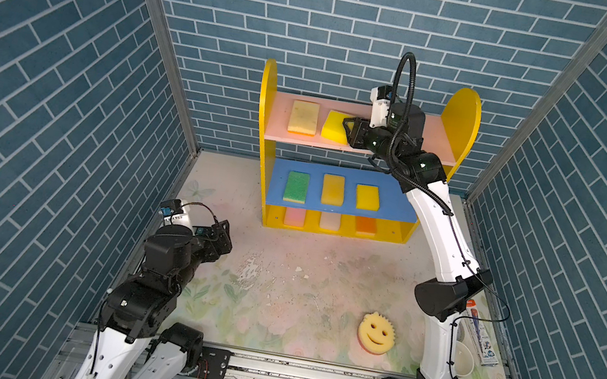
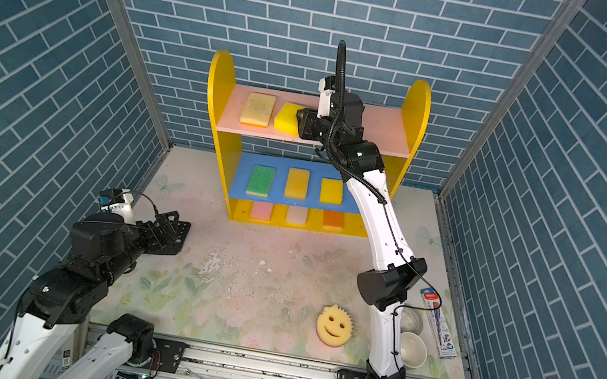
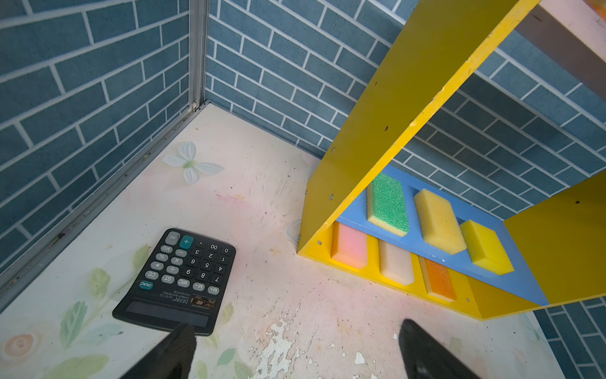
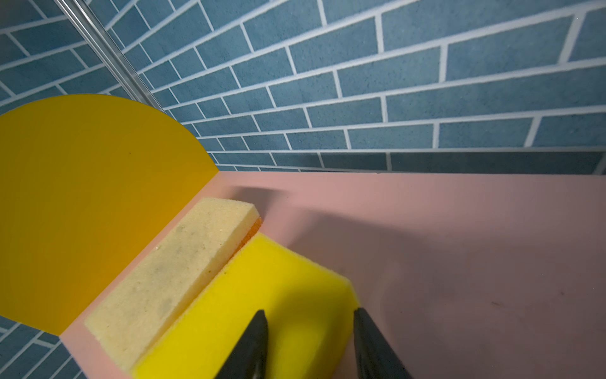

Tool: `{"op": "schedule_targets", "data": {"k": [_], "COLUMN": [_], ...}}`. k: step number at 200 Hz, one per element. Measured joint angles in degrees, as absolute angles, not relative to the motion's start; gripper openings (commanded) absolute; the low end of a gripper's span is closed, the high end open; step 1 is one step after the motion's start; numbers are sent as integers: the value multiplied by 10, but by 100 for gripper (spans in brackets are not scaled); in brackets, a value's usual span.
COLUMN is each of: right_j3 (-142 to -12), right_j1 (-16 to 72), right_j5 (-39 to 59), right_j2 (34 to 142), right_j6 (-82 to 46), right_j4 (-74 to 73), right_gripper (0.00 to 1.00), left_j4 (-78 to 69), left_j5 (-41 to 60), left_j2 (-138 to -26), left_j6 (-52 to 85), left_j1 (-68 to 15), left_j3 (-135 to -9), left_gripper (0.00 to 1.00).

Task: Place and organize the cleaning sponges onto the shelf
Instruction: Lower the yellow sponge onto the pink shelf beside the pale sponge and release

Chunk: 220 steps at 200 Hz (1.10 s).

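My right pincer (image 4: 308, 313) stands part-way open over the bright yellow sponge (image 4: 255, 282), black fingers apart and clamping nothing; whether a pad still brushes the foam I cannot tell. That smooth block lies flat on the pink top board (image 4: 459, 246) of the shelf (image 1: 462, 117), just beside a coarse, speckled tan sponge (image 4: 183, 262) with an orange underside. My left pincer (image 3: 296, 326) gapes wide and empty in front of the shelf; near it lies a black calculator (image 3: 183, 279) lettered DEXIN. A gritty green sponge (image 3: 388, 203) and two yellowish pads sit on the blue middle board (image 1: 314, 188); pink, whitish and orange pads lie on the yellow base, half hidden from above; the scalloped smiley-face sponge (image 1: 376, 332) lies well in front of the shelf.
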State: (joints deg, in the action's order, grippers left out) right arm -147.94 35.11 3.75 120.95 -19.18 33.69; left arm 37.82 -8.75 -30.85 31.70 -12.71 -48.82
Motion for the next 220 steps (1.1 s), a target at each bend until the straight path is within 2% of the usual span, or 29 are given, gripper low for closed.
{"op": "schedule_targets", "data": {"k": [80, 125, 145, 166, 220], "right_j3": [-1479, -1479, -1479, -1479, -1479], "right_j1": [352, 367, 386, 412, 463], "right_j5": [40, 52, 51, 52, 46], "right_j2": [1205, 1161, 1137, 1123, 1137], "right_j6": [-192, -189, -176, -161, -156], "right_j4": [335, 340, 340, 339, 374], "right_gripper": [45, 45, 34, 0, 0], "left_j4": [378, 378, 378, 378, 379], "left_j5": [-85, -83, -81, -79, -79], "left_j2": [-309, -309, -309, -309, -308], "left_j6": [317, 317, 317, 319, 321], "left_j1": [-127, -127, -127, -127, -127], "left_j3": [-488, -488, -488, -488, -488], "left_gripper": [98, 98, 98, 98, 98]}}
